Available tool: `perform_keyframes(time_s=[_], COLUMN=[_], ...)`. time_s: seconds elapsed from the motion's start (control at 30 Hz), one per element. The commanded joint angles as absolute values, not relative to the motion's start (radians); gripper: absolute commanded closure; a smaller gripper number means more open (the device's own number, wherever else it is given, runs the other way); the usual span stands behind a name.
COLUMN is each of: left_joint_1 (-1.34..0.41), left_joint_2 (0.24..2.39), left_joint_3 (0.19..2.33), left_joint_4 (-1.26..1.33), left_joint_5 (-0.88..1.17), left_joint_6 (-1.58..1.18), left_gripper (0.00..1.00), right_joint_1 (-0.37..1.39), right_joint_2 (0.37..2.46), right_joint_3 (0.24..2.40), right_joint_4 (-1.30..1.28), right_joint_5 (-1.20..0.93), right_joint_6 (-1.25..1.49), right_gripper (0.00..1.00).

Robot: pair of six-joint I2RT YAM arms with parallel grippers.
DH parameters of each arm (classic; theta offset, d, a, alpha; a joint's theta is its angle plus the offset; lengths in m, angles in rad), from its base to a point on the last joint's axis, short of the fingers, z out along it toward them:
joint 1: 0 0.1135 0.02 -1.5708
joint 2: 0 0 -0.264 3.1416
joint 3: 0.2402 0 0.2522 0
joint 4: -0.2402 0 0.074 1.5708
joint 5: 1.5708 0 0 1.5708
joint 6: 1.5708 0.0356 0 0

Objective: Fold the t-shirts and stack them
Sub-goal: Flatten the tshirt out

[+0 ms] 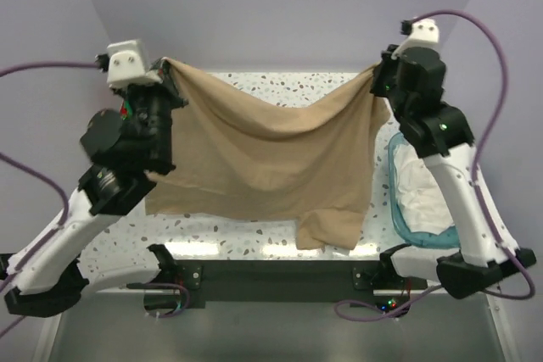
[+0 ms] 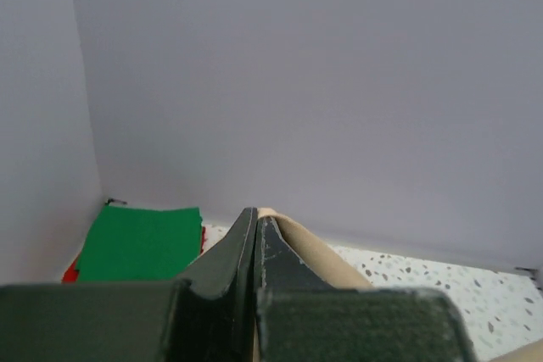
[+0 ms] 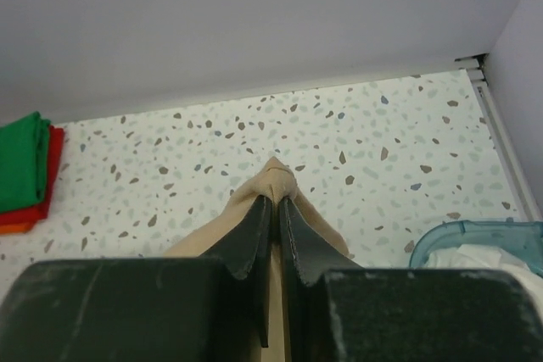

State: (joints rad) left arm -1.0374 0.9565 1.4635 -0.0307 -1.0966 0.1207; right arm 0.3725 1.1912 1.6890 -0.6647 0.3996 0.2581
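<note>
Both grippers are pinched tight on the tan shirt; left gripper has one top corner, right gripper the other; a nub of cloth pokes out just past each set of fingertips, so the bite looks shallow but sound.

Shirt hangs between the two grippers, top edge sagging in the middle; lower part drapes onto the desk below them, toward the bases; the corner under the right gripper is bunched over on itself.

My read on the hold: lifted by the corners and spread wide so it falls flat before being laid down to fold; the sag suggests the grippers need more separation.

Green shirt lies folded on the red shirt, ahead and left of the left gripper; that's the stack, parked clear of the fold area.

Tub sits below and right of the right gripper; white shirt waits inside.

Risk: the bunched corner gets folded in.
</note>
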Motion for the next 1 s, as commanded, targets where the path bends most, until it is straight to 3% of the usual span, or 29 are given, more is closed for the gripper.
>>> perform_keyframes(time_s=[0.0, 0.03, 0.17, 0.3, 0.43, 0.53, 0.57, 0.6, 0.63, 0.67, 0.7, 0.73, 0.83, 0.97], left_joint_1=[-0.754, -0.571, -0.326, -0.189, -0.108, -0.031, -0.019, -0.009, 0.0, 0.0, 0.027, 0.041, 0.058, 0.057], left_joint_2=[1.093, 1.124, 1.258, 1.512, 1.739, 1.929, 1.975, 2.046, 2.077, 2.103, 2.138, 2.147, 2.119, 1.979], left_joint_3=[1.529, 1.549, 1.481, 1.493, 1.538, 1.716, 1.762, 1.805, 1.889, 1.931, 1.968, 2.021, 2.005, 1.803], left_joint_4=[-0.092, -0.133, -0.052, 0.085, 0.176, 0.149, 0.131, 0.1, 0.081, 0.042, 0.022, 0.002, -0.055, -0.054], left_joint_5=[-0.76, -0.658, -0.37, -0.146, -0.071, -0.011, -0.005, 0.018, 0.021, 0.02, 0.015, 0.008, 0.012, -0.032], left_joint_6=[0.078, -0.061, -0.201, -0.299, -0.353, -0.389, -0.394, -0.396, -0.397, -0.397, -0.397, -0.403, -0.451, -0.55], left_gripper=[1.0, 1.0, 1.0, 1.0, 1.0, 1.0, 0.99, 0.93, 0.84, 0.6, 0.47, 0.39, 0.3, 0.27], right_joint_1=[0.365, 0.361, 0.307, 0.221, 0.15, 0.114, 0.107, 0.101, 0.097, 0.088, 0.084, 0.08, 0.078, 0.08], right_joint_2=[1.278, 1.302, 1.478, 1.757, 2.016, 2.199, 2.233, 2.271, 2.304, 2.365, 2.384, 2.396, 2.353, 2.2], right_joint_3=[1.637, 1.629, 1.647, 1.759, 1.906, 2.074, 2.109, 2.179, 2.222, 2.27, 2.342, 2.367, 2.337, 2.139], right_joint_4=[-0.456, -0.434, -0.351, -0.284, -0.226, -0.248, -0.25, -0.256, -0.27, -0.29, -0.332, -0.35, -0.387, -0.408], right_joint_5=[0.402, 0.399, 0.33, 0.185, 0.046, 0.002, -0.02, -0.026, -0.038, -0.052, -0.058, -0.066, -0.051, -0.032], right_joint_6=[0.23, 0.23, 0.239, 0.291, 0.34, 0.38, 0.393, 0.414, 0.423, 0.429, 0.442, 0.446, 0.456, 0.488], right_gripper=[1.0, 1.0, 1.0, 1.0, 1.0, 1.0, 0.97, 0.92, 0.77, 0.69, 0.59, 0.41, 0.2, 0.16])
